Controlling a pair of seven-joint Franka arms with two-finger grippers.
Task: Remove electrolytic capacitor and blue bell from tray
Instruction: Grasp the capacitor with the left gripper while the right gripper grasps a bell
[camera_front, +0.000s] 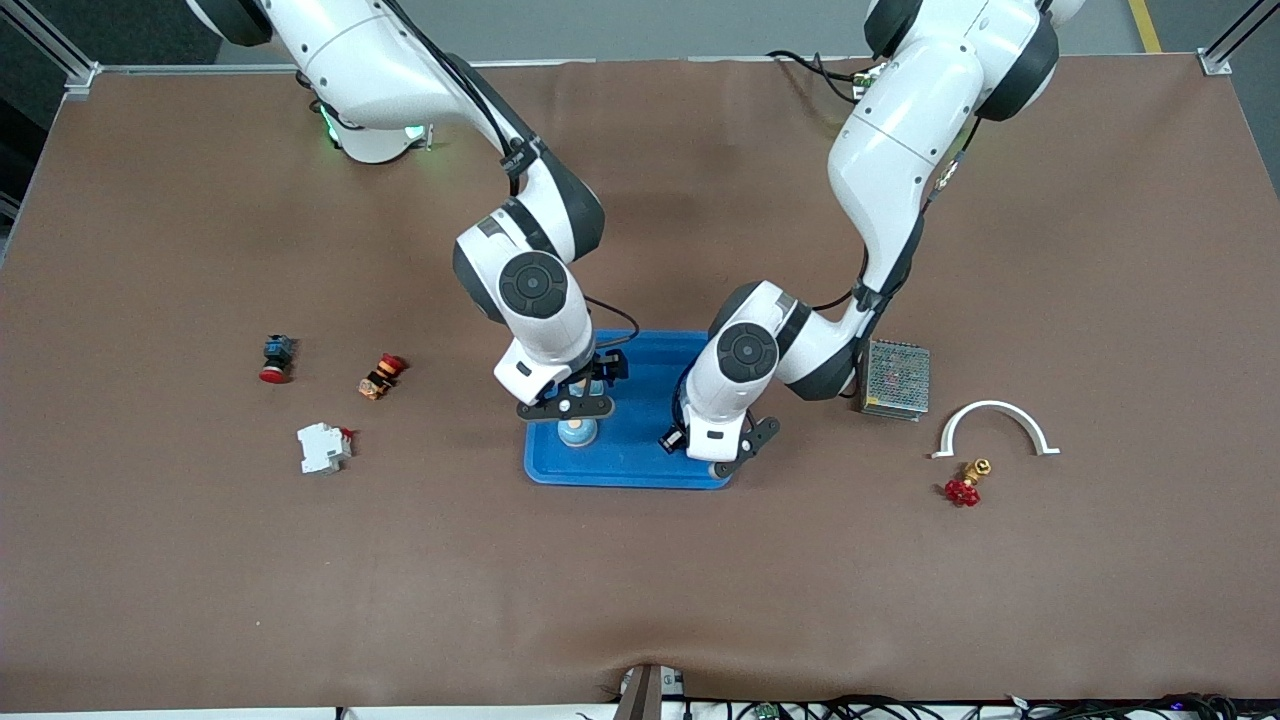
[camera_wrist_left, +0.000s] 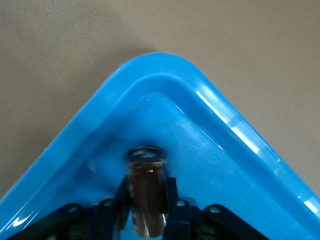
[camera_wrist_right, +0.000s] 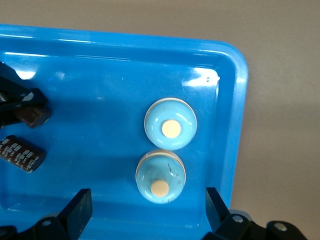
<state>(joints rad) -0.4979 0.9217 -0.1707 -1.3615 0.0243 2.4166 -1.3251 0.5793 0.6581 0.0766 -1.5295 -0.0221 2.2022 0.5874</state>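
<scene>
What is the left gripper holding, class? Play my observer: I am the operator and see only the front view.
Observer: The left gripper is shut on a dark capacitor, over a corner of the blue tray.
Operator: And the right gripper?
Observer: The right gripper is open and empty, over the tray.
Operator: What lies under it?
Observer: Two pale blue bells, one bell beside the other bell, rims meeting.

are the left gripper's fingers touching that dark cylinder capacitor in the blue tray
Touching. The left wrist view shows the left gripper with its fingers pressed against both sides of the dark cylindrical capacitor, no gap, over a corner of the blue plastic tray.
</scene>
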